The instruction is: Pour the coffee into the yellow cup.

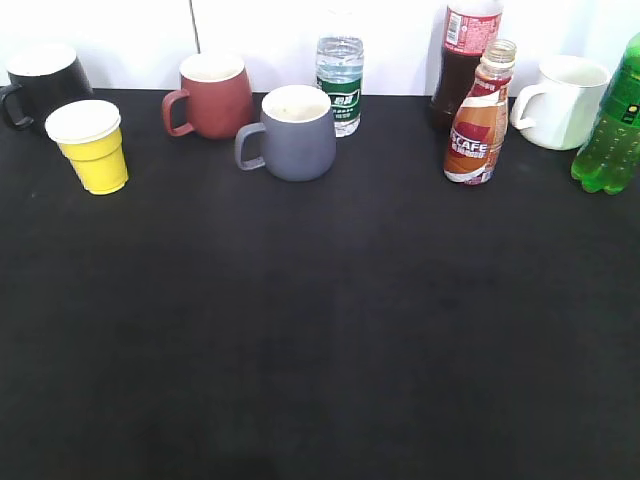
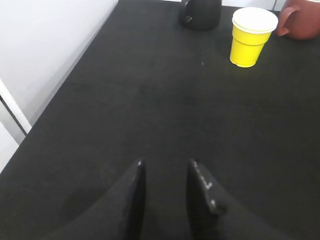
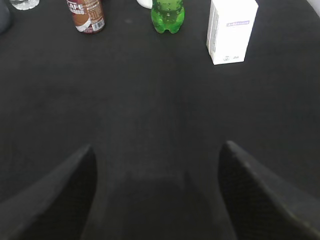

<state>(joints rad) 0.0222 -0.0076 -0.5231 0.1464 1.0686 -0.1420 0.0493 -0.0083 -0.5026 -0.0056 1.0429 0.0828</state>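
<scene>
Table (image 1: pixel 320 350): black
Yellow cup (image 1: pixel 92 150): yellow, white rim
Coffee (image 1: pixel 478 118): milky brown, orange-red-white label
Mugs: red-brown (image 1: pixel 212 95), grey (image 1: pixel 295 133), black (image 1: pixel 42 82), white (image 1: pixel 560 100)
Soda bottle (image 1: pixel 612 125): green
Carton (image 3: pixel 231 31): white, purple print

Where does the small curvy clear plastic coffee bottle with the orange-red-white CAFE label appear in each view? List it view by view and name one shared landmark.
Exterior view: coffee bottle stands right of centre, back row.
Left wrist view: not in it.
Right wrist view: top edge, left of centre, top cut off.
Shared landmark: the green plastic bottle, to its right in both views.
</scene>
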